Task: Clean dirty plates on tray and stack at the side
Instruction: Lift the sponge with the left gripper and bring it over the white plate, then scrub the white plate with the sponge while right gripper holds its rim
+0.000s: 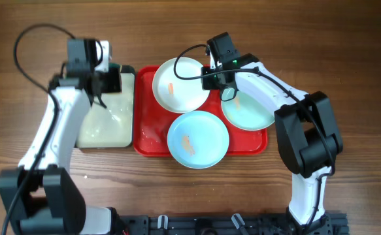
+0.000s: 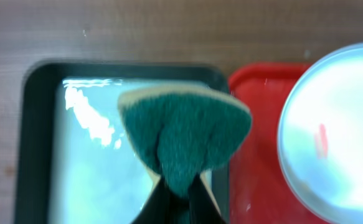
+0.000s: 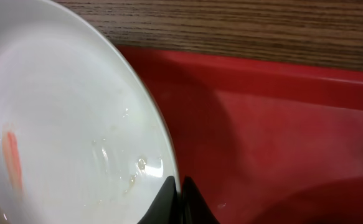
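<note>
White plate, on the red tray near the table's far edge, is pinched at its rim by the right gripper; a green sponge is clamped in the left gripper.

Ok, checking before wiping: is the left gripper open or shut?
Shut: the left gripper pinches the green sponge, which bulges, creased at the pinch.

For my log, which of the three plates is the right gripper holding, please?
The white plate, at the tray's back left: the right gripper pinches its rim. The other two are pale blue.
</note>
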Motion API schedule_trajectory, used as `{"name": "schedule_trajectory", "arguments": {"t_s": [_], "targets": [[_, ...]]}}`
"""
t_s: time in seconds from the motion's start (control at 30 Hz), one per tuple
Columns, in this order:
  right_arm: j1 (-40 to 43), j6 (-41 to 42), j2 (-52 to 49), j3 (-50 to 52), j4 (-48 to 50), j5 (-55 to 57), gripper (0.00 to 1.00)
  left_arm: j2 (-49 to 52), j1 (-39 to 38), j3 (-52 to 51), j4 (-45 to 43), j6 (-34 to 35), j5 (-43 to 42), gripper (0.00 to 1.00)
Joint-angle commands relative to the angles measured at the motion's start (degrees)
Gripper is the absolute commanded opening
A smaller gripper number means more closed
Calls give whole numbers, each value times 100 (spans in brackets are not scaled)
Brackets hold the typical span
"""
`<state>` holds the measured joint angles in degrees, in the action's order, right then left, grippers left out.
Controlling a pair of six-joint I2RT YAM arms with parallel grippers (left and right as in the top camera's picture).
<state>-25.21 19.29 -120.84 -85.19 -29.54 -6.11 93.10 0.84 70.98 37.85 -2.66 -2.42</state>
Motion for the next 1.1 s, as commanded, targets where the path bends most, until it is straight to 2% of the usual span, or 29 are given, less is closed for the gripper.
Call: {"name": "schedule_trajectory", "arguments": {"t_s": [0.0, 0.07, 0.27, 0.47, 0.57, 0.83, 1.07], "targets": [[-70, 44, 181, 9, 7, 101, 5, 540, -9, 1174, 931, 63, 219, 4], [-70, 42, 181, 9, 2, 101, 4, 710, -9, 1279, 1156, 190, 560, 4], [-70, 39, 181, 9, 0, 101, 4, 1043, -11, 1255, 1381, 186, 531, 4], [-70, 46, 181, 9, 22, 94, 4, 1078, -149, 1364, 811, 262, 232, 4], [-70, 42, 181, 9, 15, -22, 4, 1078, -356, 1451, 647, 374, -273, 4], [-72, 46, 181, 9, 24, -33, 4, 1340, -1469, 1447, 175, 1685, -459, 4], [-72, 39, 181, 9, 33, -31, 4, 2068, -1904, 1447, 0, 1882, -457, 4]]}}
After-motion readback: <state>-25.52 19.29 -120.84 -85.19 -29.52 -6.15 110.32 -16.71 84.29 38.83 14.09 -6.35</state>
